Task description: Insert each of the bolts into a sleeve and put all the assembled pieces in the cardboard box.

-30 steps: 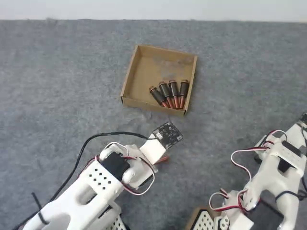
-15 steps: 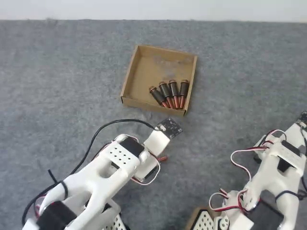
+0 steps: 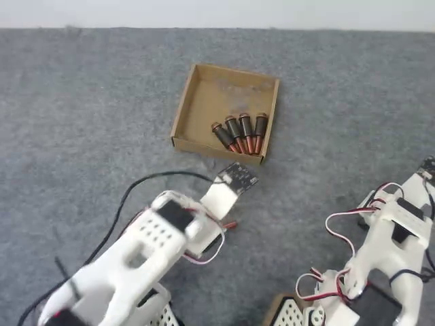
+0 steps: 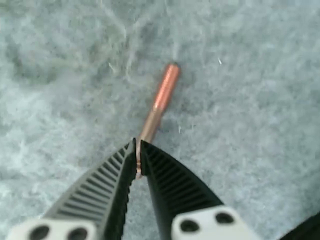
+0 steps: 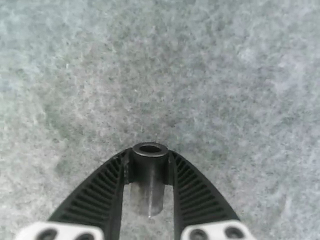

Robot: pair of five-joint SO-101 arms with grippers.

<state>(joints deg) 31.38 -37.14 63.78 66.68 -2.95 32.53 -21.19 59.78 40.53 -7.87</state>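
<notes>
High view. You have the cardboard box [image 3: 181, 117] standing open on the grey mat [image 3: 81, 122], toward the far middle. Four assembled pieces [image 3: 239, 134] lie side by side in its near right corner, close to the near wall. The left arm [image 3: 153, 241] sits on the near side of the box, apart from it. A short copper end of a bolt [image 3: 230, 225] pokes out from under its wrist. The right arm [image 3: 391, 248] is folded back at the near right edge, well apart from the box.

Left wrist view. Your left gripper [image 4: 137, 152] has its ribbed fingers pressed together on one end of the bolt [image 4: 161, 96]. The rest of the shank sticks out past the fingertips over the mat. You cannot tell whether the far end touches the mat.

Right wrist view. Your right gripper [image 5: 149, 156] pinches a black sleeve [image 5: 149, 176] between its fingertips. The sleeve's open bore points outward, away from the wrist, with the mat behind it.
</notes>
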